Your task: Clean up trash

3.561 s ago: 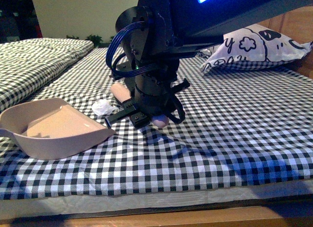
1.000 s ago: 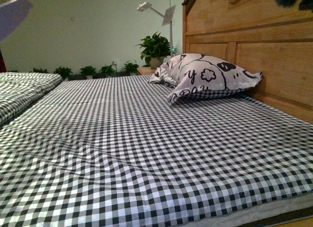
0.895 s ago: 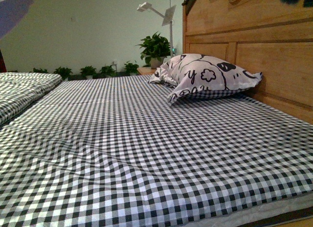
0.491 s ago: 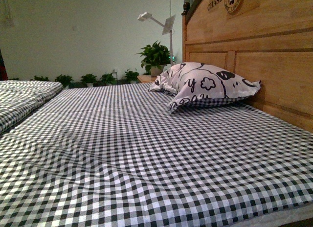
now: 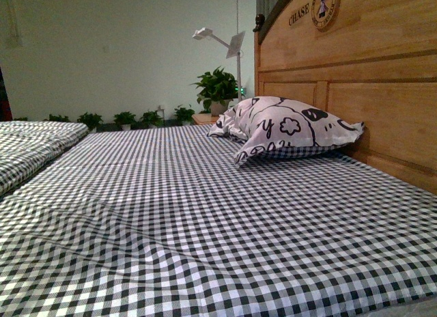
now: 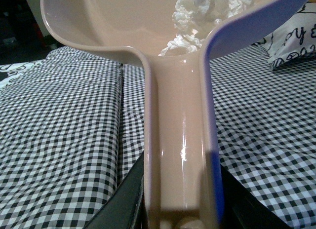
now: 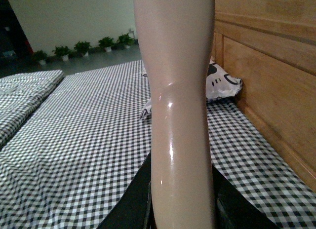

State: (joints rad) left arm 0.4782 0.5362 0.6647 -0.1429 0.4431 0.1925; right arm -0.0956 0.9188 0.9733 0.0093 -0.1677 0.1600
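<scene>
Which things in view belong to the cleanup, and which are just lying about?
Job:
- trash, white wad lying in the dustpan
- dustpan
- beige handle, seen from the right wrist

Lying about:
- pillow
- checkered bedsheet
- wooden headboard
- potted plant
- lamp

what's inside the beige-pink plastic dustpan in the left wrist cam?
A crumpled white paper wad lies in the beige-pink plastic dustpan, at the throat above the handle. The pan's side wall covers part of the wad, and the frame cuts off the pan's front.
</scene>
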